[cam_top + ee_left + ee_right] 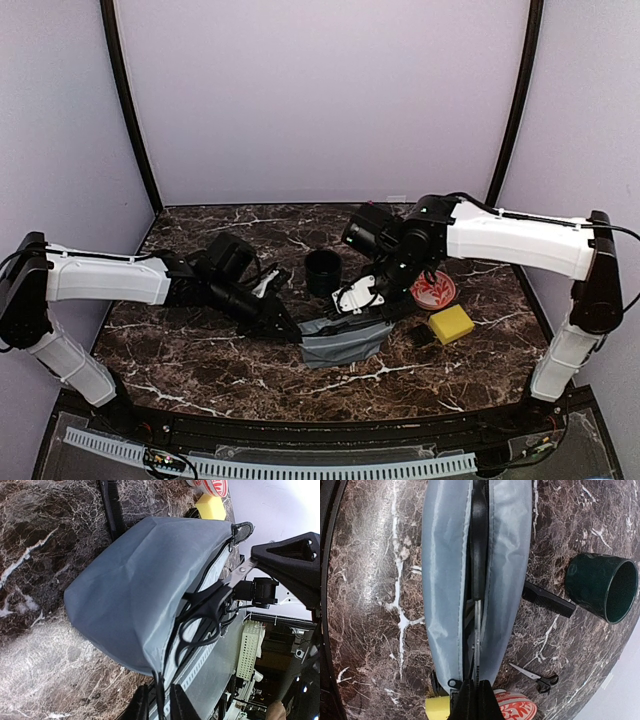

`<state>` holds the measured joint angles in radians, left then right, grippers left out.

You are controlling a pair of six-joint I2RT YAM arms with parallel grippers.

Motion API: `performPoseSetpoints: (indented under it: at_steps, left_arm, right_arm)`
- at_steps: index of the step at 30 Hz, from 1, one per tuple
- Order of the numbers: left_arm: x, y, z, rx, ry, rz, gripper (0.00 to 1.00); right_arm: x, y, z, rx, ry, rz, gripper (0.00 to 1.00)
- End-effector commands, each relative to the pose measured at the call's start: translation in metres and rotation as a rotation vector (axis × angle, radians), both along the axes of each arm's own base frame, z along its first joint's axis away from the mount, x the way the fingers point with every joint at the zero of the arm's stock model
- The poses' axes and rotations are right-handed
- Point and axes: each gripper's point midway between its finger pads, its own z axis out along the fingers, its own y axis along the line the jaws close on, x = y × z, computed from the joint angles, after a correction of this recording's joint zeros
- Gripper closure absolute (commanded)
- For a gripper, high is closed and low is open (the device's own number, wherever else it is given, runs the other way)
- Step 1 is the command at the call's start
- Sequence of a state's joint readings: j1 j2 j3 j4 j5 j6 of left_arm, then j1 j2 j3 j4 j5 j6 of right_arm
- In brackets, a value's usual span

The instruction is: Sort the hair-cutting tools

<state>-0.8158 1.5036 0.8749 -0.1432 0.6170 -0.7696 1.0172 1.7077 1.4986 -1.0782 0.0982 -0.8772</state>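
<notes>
Grey pouch (135,590) lying on the marble table (370,605), mouth unzipped. The left gripper (159,694) pinches the pouch's rim beside the zip. The right gripper (472,687), fingers pressed together, grips the blade of the first scissors (205,612), whose black handles hang in the pouch mouth. The second scissors (537,676) lie on the table beside the pouch, near the red-and-white plate (517,710). The comb (550,600) lies with one end against the pouch, just beside the green cup (590,580). A yellow sponge (436,707) sits next to the plate. No lettering is legible.
</notes>
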Motion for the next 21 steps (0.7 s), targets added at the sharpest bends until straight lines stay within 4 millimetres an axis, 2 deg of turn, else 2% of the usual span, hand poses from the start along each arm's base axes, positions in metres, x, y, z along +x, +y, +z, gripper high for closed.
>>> performPoseSetpoints:
  at_steps: [1, 10, 15, 21]
  left_arm:
    - [-0.003, 0.0, 0.013, -0.039, -0.027, -0.003, 0.86]
    - [-0.005, 0.0, 0.015, -0.054, -0.031, -0.008, 0.96]
    - [-0.006, -0.001, 0.017, -0.06, -0.028, -0.014, 1.0]
    - [-0.005, 0.001, 0.018, -0.049, -0.037, -0.01, 1.0]
  right_arm:
    - [0.002, 0.021, 0.004, 0.035, -0.033, 0.032, 1.0]
    - [0.004, 0.039, -0.016, 0.029, -0.011, -0.001, 1.0]
    - [0.002, 0.032, -0.033, -0.023, 0.014, -0.044, 1.0]
    - [0.002, 0.021, -0.016, -0.002, -0.01, -0.066, 1.0]
